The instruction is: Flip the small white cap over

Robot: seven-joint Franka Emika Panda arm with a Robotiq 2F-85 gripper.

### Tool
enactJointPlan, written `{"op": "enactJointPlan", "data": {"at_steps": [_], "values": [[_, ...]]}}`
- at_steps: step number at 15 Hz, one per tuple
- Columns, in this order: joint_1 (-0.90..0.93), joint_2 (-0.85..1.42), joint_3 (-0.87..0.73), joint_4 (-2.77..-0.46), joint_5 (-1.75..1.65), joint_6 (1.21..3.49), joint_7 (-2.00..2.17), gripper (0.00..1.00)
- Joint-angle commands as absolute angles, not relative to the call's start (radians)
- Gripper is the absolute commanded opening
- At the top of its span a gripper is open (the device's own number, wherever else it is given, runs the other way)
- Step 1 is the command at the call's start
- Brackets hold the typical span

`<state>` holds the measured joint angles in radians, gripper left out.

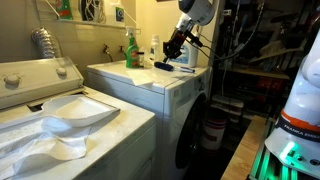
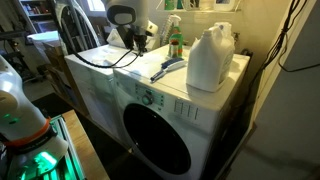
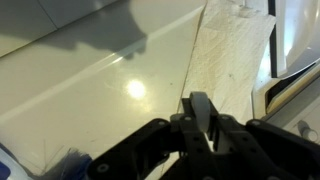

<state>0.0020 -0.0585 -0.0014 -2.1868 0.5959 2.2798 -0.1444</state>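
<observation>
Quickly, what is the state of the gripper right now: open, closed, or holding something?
Gripper: holding something, fingertips closed on it over the washer top; a small white object seems to be held in it.

A black gripper (image 3: pixel 200 108) rises from the bottom edge over a glossy white surface (image 3: pixel 90 70). Its fingertips (image 3: pixel 204 104) look closed on a small white object, though blur leaves doubt.

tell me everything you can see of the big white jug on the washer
The jug is large, white and opaque, plastic by the look, with a squarish body narrowing to a neck on top. It stands upright on the washer, on its flat white top near a back corner by the wall. Any label is too small to tell.
</observation>
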Motion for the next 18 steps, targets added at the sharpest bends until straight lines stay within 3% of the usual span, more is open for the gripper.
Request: {"op": "enactJointPlan", "data": {"at_steps": [1, 6, 16, 17, 18], "values": [[-0.018, -0.098, -0.051, -2.266, 0.755, 2.244, -0.327, 0.06], [-0.050, -0.075, -0.099, -2.327, 0.940, 2.243, -0.516, 0.05], [-0.061, -0.019, -0.090, -2.356, 0.941, 2.285, -0.530, 0.05], [-0.060, -0.013, -0.088, -2.355, 0.934, 2.293, -0.525, 0.07], [-0.059, -0.008, -0.085, -2.352, 0.925, 2.297, -0.521, 0.22]]}}
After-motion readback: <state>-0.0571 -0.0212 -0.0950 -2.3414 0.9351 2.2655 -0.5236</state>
